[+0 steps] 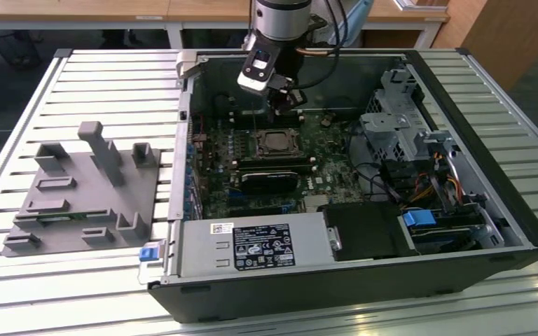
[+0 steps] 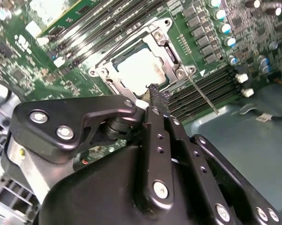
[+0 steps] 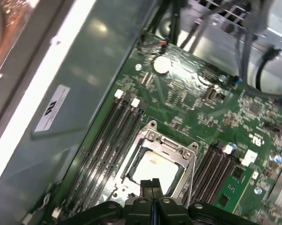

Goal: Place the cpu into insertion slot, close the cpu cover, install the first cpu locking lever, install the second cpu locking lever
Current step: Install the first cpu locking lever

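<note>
The cpu (image 2: 138, 70) lies flat in the insertion slot (image 1: 274, 143) on the green board, its dull silver top showing. The cpu cover (image 3: 166, 146), a silver frame, lies down around the cpu (image 3: 155, 169). A thin locking lever (image 2: 203, 97) runs out from one corner of the socket over the memory slots; a second lever (image 3: 192, 176) lies along the socket's side. My gripper (image 3: 151, 183) is shut with nothing between its fingers, and hangs just above the socket's edge. In the exterior view the gripper (image 1: 286, 105) is over the board, just behind the socket.
Long black memory slots (image 3: 108, 140) flank the socket on both sides. The open case's metal wall (image 3: 70, 93) stands close by. A black cooler (image 1: 269, 182), the power supply (image 1: 250, 245) and a drive cage with cables (image 1: 409, 140) fill the case. A grey fixture (image 1: 82, 189) sits at the exterior view's left.
</note>
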`<control>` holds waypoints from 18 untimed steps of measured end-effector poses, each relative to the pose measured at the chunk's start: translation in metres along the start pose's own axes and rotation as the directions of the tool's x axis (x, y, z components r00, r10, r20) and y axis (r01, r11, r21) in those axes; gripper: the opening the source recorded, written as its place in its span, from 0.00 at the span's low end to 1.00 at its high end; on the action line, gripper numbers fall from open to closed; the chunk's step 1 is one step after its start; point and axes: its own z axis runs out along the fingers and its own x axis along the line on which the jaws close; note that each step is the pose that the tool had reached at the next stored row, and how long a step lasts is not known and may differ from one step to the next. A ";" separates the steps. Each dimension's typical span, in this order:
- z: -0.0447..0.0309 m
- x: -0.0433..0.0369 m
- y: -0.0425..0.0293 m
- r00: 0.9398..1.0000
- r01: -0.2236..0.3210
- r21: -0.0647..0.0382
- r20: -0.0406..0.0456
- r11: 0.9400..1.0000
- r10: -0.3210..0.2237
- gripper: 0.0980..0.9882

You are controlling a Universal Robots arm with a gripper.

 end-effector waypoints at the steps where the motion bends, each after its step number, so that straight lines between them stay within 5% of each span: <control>1: 0.0000 0.0000 0.0000 1.000 0.018 0.000 -0.001 1.000 -0.018 0.03; 6: 0.0000 0.0000 0.0000 0.994 0.109 -0.001 -0.003 0.994 -0.109 0.03; 10: 0.0000 0.0000 0.0000 0.983 0.181 -0.002 -0.005 0.983 -0.181 0.03; 18: 0.0000 0.0000 0.0000 0.947 0.322 -0.004 -0.009 0.947 -0.322 0.03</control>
